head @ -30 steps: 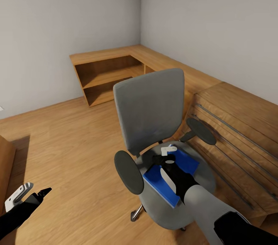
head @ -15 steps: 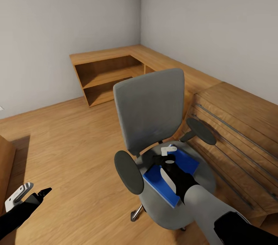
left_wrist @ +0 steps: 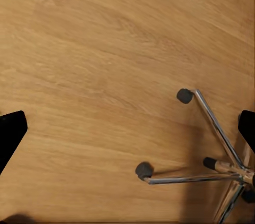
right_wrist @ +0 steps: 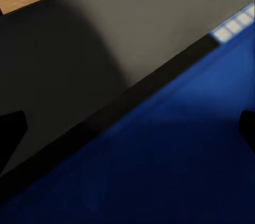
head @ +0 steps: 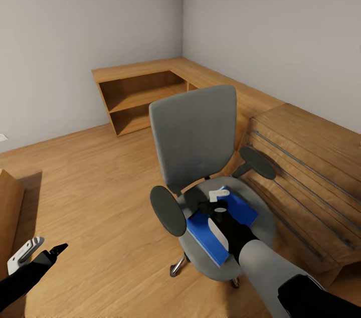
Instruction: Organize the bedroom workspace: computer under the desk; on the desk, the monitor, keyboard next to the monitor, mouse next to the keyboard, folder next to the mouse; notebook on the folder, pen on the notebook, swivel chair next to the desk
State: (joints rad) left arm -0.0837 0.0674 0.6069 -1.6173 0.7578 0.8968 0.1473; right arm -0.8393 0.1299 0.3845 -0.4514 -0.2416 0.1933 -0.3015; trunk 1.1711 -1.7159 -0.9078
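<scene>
The grey swivel chair (head: 193, 137) stands on the wood floor with its front towards me. The bright-blue folder (head: 201, 233) lies flat on its seat. My right gripper (head: 214, 200) hovers open just over the folder, near the chair back. In the right wrist view the folder (right_wrist: 175, 155) is very close, with the grey seat (right_wrist: 106, 38) beyond its dark edge. My left gripper (head: 42, 249) hangs open, low over the floor to the chair's left. In its wrist view the chair's chrome base (left_wrist: 218, 126) and castors lie below it. Desk, monitor, keyboard, mouse, notebook and pen are out of view.
A low wooden L-shaped shelf unit (head: 140, 92) runs along the far walls behind the chair. A light-wood chest of drawers (head: 311, 172) with metal rails stands close at the chair's right. Another wooden piece (head: 7, 197) is at the left edge. Open floor (head: 90, 187) lies left of the chair.
The whole picture has shifted a little, so the camera moved. The right gripper stays open over the folder, and the left gripper hangs where it was.
</scene>
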